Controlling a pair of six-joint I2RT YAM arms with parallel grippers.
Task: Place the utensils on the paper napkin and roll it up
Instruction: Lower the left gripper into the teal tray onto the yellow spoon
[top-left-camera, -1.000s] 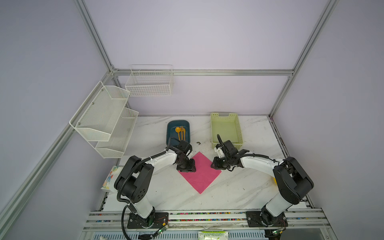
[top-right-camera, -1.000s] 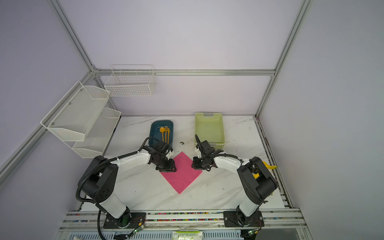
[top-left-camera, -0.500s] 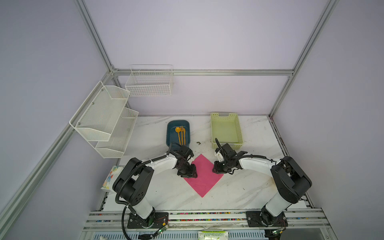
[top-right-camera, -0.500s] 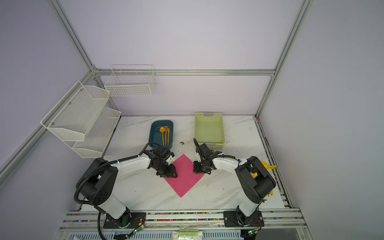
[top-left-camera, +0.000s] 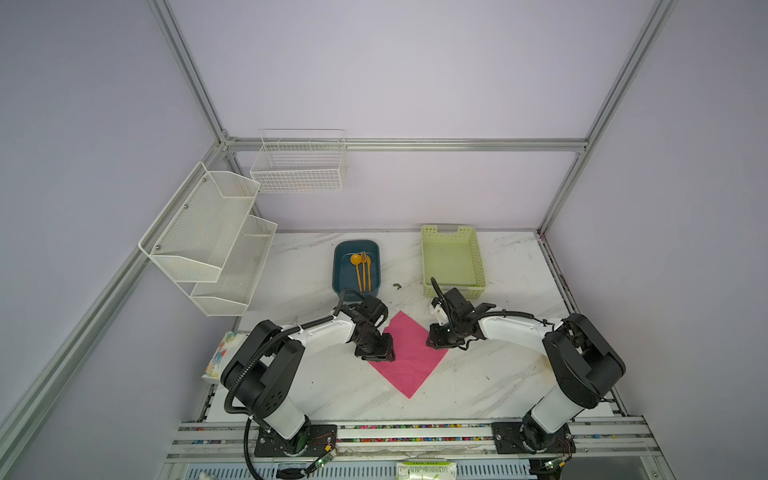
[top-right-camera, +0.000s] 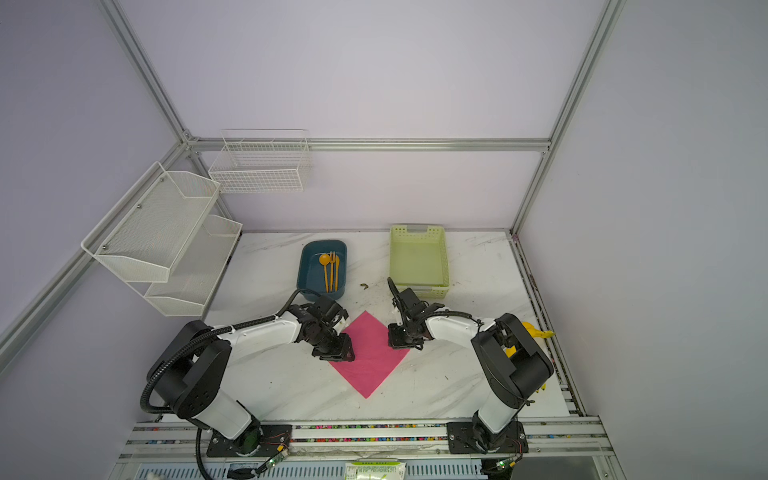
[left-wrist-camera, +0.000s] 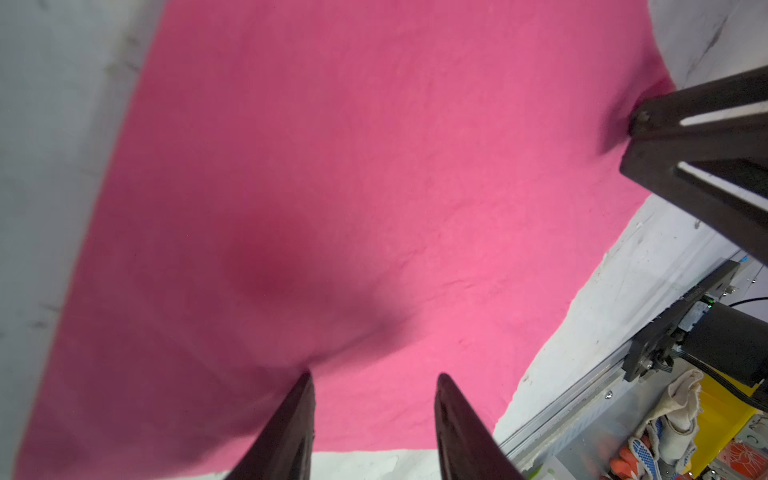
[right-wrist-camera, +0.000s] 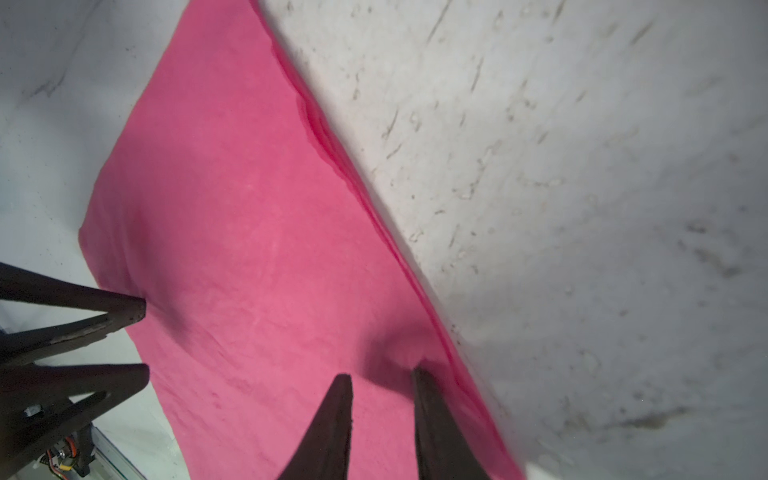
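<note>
Magenta-pink square of thin, soft paper, the paper napkin (top-left-camera: 409, 365), spread flat as a diamond on white marble-look tabletop (top-left-camera: 345, 395), nearest corner toward the front rail. Bare so far: nothing laid on it, no fold or roll begun. At its left corner, left gripper (left-wrist-camera: 374, 376): jaws parted, tips pressing the paper, nothing clamped between. At its right corner, just inside the edge, right gripper (right-wrist-camera: 382, 372): jaws parted more narrowly, likewise empty. Farther back, well apart from the napkin, three slim orange plastic utensils (top-left-camera: 362, 270), spoon, fork and knife, side by side in a dark teal plastic tray (top-left-camera: 345, 278). By judgement, only the spreading done; fetching all three and rolling left to do.
</note>
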